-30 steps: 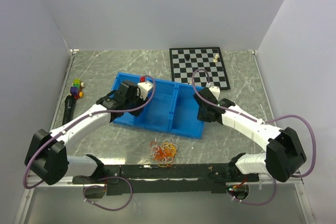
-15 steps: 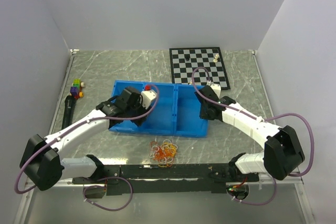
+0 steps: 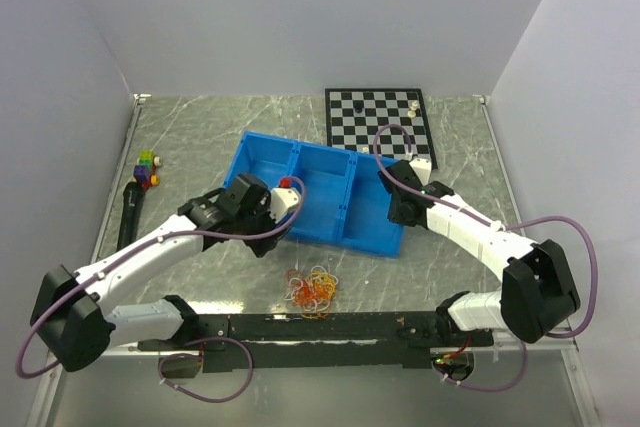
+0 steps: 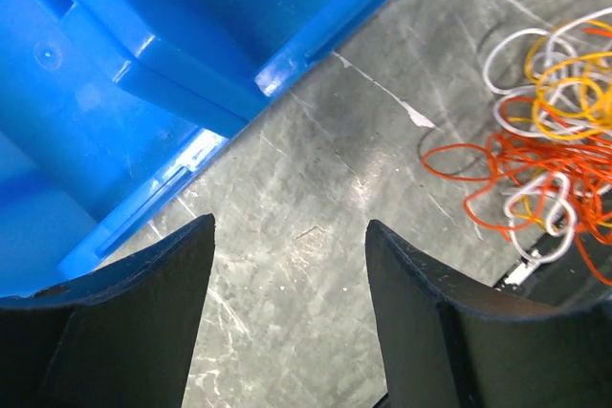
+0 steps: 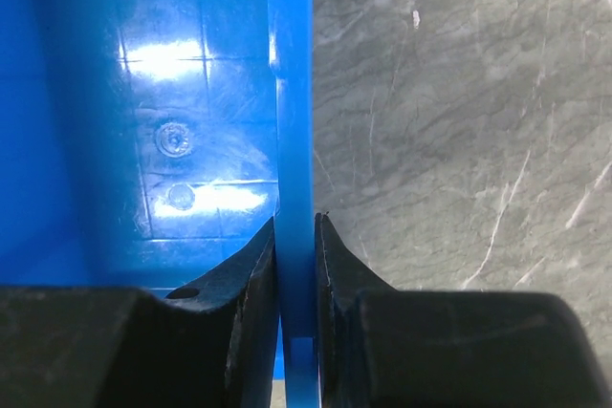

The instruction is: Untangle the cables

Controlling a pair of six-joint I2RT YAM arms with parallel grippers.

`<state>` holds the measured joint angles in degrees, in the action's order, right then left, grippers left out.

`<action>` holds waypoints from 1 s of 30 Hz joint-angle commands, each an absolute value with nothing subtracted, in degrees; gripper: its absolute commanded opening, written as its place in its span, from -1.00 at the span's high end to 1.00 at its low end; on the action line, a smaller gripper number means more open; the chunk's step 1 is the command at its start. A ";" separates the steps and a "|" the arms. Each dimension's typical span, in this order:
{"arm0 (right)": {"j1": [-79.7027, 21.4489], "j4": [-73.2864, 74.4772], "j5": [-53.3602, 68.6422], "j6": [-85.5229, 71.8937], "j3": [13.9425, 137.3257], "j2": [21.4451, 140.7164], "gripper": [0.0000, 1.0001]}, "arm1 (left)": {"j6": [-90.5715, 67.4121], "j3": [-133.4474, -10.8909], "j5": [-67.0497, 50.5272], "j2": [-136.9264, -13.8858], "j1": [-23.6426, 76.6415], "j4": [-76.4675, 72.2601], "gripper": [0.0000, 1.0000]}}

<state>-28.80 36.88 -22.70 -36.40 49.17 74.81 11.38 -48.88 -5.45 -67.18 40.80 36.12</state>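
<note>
The cables (image 3: 313,289) lie in a small clump of orange, yellow and white loops on the table (image 3: 200,127), near its front edge and just apart from the blue bin (image 3: 322,173). The left gripper (image 4: 290,236) hangs with fingers apart over bare table beside the bin's near wall. The right gripper (image 5: 295,224) is clamped on the bin's right-end wall.

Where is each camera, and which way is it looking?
Top external: above and behind the bases, looking down at the table, blue bin, cables; left arm and right arm show.
Left wrist: on the left arm, looking down past its open left gripper at the bin's edge and cables.
Right wrist: looking along the right gripper, shut on the bin's wall.
Shared: all three show the bin.
</note>
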 commanded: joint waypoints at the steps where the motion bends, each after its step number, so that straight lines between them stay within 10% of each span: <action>1: -26.98 35.60 -27.08 -34.99 47.47 73.83 0.49 | 12.74 -51.24 -6.51 -63.73 40.87 37.53 -0.36; 10: -26.98 35.51 -26.37 -33.40 45.17 68.38 -0.13 | 12.04 -55.98 10.35 -63.71 39.03 30.87 -0.68; 25: -26.98 35.07 -25.23 -33.66 46.94 67.15 -0.04 | 11.07 -64.52 5.81 -83.93 14.41 21.45 -0.61; 30: -27.07 35.15 -25.57 -34.19 47.11 67.59 0.10 | 11.42 -61.79 2.55 -84.29 14.33 19.86 -0.12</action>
